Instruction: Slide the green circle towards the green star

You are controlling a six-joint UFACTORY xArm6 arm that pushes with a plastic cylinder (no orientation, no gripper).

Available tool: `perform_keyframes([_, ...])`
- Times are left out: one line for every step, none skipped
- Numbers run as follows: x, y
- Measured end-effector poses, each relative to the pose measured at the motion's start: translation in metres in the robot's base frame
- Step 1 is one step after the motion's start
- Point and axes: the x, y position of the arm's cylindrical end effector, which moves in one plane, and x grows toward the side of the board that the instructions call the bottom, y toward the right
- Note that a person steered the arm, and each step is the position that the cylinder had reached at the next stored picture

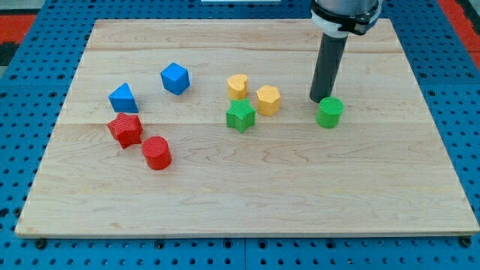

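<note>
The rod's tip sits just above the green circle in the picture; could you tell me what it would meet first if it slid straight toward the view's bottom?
My tip would most likely meet the green circle first, probably off-centre, though depth is uncertain.

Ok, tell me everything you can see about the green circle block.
The green circle is a short upright cylinder with a ribbed, plastic-looking surface, standing on the wooden board towards the view's right. My tip sits just behind its upper left edge, apparently touching it. The green star lies off to its left, well apart.
</note>
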Motion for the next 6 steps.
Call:
perform_keyframes([0.01,0.028])
perform_keyframes([0.039,0.027])
perform_keyframes([0.053,0.039])
perform_keyframes([0.081,0.061])
perform_keyframes([0.082,-0.003])
perform_keyframes([0.082,-0.023])
